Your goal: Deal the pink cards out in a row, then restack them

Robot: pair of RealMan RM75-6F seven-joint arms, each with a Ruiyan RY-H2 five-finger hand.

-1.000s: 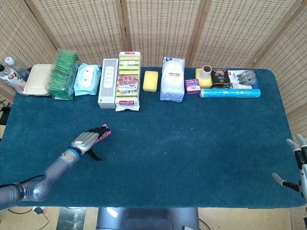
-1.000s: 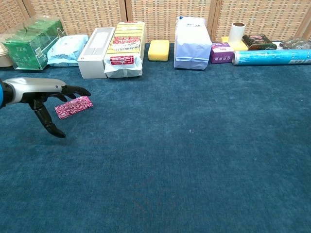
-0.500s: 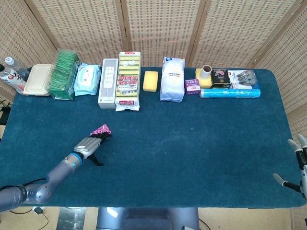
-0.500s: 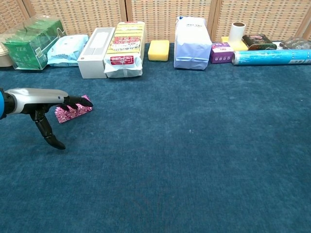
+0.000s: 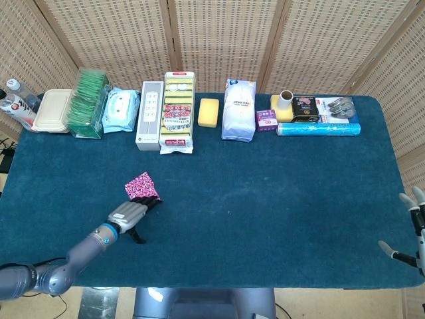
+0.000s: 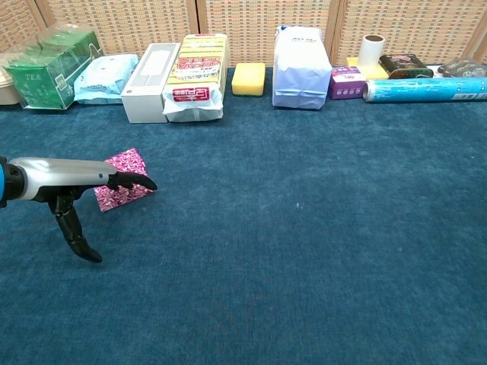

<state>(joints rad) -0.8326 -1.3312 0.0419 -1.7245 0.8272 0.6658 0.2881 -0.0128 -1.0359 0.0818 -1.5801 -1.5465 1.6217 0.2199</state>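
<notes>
Head view: the left robot hand (image 5: 130,216) has drawn back toward the near edge of the bench (image 5: 279,199), and the top of the pink stack has come with it, sliding off the rest, which has stayed in place. A second ago the stack lay mostly hidden under the fingers; now most of its patterned top is uncovered, turned at an angle, with only the fingertips (image 5: 151,201) lying on its near corner. The thumb hangs down beside the stack, not under it, so the hand is pressing and dragging rather than gripping. The right robot hand (image 5: 413,226) sits at the far right edge, well apart from the white box, fingers spread and holding nothing, unmoved.

Chest view: the left robot hand (image 6: 72,182) reaches out flat, fingertips (image 6: 137,180) resting over the cards' front edge, thumb pointing down onto the cloth. The pink cards (image 6: 119,188) under the fingers lie nearer the camera than before, in front and left of the white box (image 6: 149,71), tipped up a little. The right hand is out of this view.

My reading: the top part is being slid off the stack; no card has been dealt yet, so the row is still to begin
</notes>
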